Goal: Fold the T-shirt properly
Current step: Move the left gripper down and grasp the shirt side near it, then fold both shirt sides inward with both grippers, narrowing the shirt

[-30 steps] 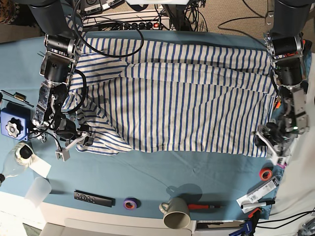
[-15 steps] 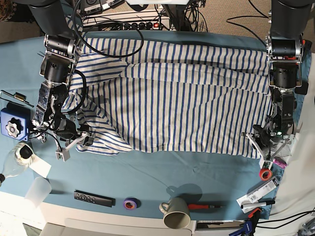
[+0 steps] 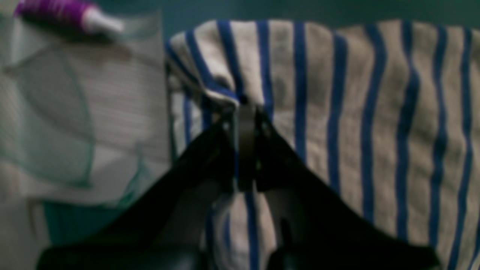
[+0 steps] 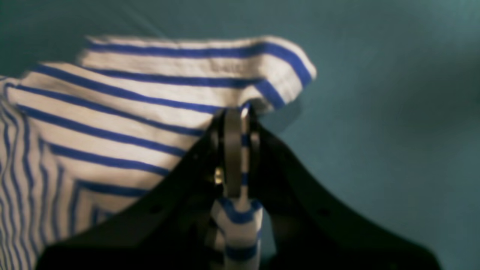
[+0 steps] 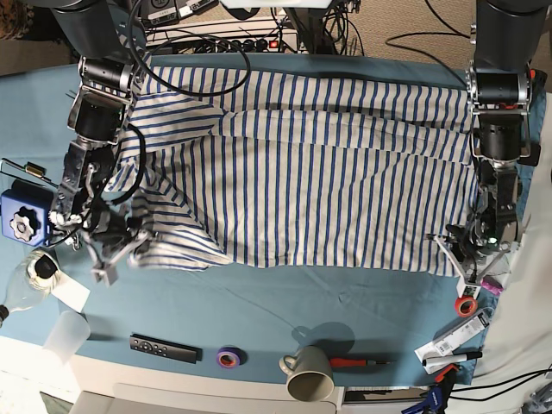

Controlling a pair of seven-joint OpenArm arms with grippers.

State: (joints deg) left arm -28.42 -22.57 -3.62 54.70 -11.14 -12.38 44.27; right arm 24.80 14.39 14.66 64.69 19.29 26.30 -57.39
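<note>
Since a second ago, both grippers have closed in on the T-shirt [image 5: 319, 172], and the one at the left of the base view has shut its jaws on its loose corner of cloth. At the far side, the other gripper has shut its jaws on the shirt's corner there.

Going left to right across the base view: the right gripper [image 5: 116, 244] sits at the T-shirt's lower left corner, its jaws pressed together on a fold of striped fabric. The right wrist view shows this plainly (the base view is too small to tell): the right gripper [image 4: 236, 150] pinches a narrow tuck of cloth, with a curled hem standing up just beyond it over the teal table cloth [image 4: 393, 112].

The T-shirt lies spread wide across the table cloth [image 5: 259, 302], stripes running front to back, with wrinkles near its left end.

At the T-shirt's lower right corner, the left gripper [image 5: 468, 250] is clamped on the fabric edge. The left wrist view, which is blurred, shows the left gripper [image 3: 243, 146] closed tight on the T-shirt [image 3: 356, 112], with a purple marker [image 3: 67, 13] and clear plastic packaging [image 3: 75, 123] beside that corner.
</note>
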